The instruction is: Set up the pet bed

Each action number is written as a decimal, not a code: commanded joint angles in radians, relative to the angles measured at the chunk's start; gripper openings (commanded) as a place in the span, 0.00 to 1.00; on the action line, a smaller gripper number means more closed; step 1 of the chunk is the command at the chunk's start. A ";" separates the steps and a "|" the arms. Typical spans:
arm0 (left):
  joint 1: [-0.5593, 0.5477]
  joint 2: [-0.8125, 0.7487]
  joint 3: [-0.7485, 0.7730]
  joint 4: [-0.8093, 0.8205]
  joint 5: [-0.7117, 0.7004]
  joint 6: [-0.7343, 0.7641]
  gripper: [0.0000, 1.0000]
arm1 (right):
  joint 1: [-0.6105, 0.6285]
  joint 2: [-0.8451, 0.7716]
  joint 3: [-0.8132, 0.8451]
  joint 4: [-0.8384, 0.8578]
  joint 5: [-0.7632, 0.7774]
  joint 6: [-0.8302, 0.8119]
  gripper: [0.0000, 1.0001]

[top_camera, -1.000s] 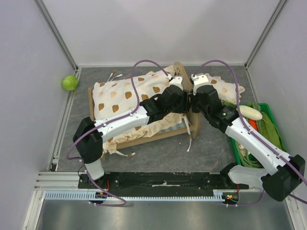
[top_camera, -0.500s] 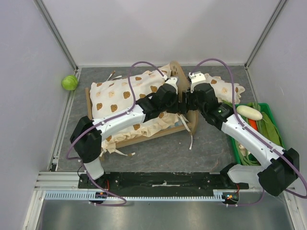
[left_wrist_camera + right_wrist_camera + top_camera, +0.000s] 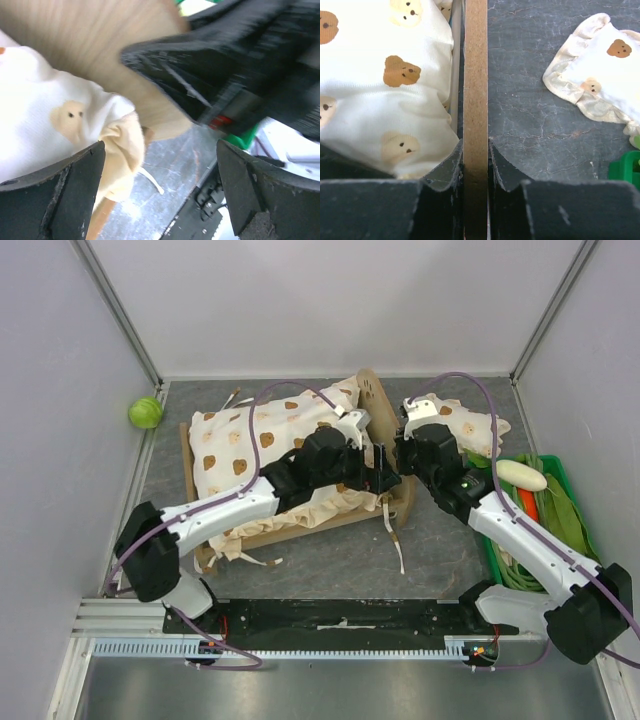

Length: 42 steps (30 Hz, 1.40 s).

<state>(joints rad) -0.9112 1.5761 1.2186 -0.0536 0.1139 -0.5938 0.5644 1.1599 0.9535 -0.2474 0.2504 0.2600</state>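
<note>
The pet bed [image 3: 372, 405] sits in the middle of the table [image 3: 450, 540], with its long side running from 9 o'clock to 3 o'clock and slightly tilted. Its rounded headboard [image 3: 475, 100] stands upright at the 3 o'clock end. A cream bear-print cushion [image 3: 260, 440] lies bunched across the frame, and its ties trail over the near rail towards 6 o'clock.

The right gripper [image 3: 475, 150] is clamped on the headboard's thin edge, with one finger pressed to each face of the board. In the overhead view the right gripper [image 3: 405, 445] meets the board from its 3 o'clock side.

The left gripper [image 3: 160, 150] hangs with its jaws spread wide and nothing between them. It is just above the corner of the cushion, close beside the headboard.

A small frilled pillow [image 3: 465, 425] lies flat on the table at 2 o'clock from the headboard, apart from the bed. A green ball [image 3: 145, 412] rests against the wall at 10 o'clock. A green bin [image 3: 560, 465] sits along the 3 o'clock edge.
</note>
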 commanded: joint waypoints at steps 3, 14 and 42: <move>-0.022 -0.270 -0.092 0.135 0.029 -0.029 0.98 | -0.024 -0.038 -0.015 0.068 -0.097 0.159 0.00; -0.195 -0.401 -0.412 0.078 -0.111 -0.061 0.96 | -0.024 -0.030 0.148 0.143 -0.119 0.000 0.00; 0.093 -0.266 -0.536 0.136 -0.157 -0.029 0.93 | -0.141 -0.138 -0.106 0.129 -0.139 0.064 0.94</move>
<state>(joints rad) -0.8612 1.3300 0.7025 0.0704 -0.0158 -0.6708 0.4267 1.2106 0.8909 -0.1120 0.0685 0.2649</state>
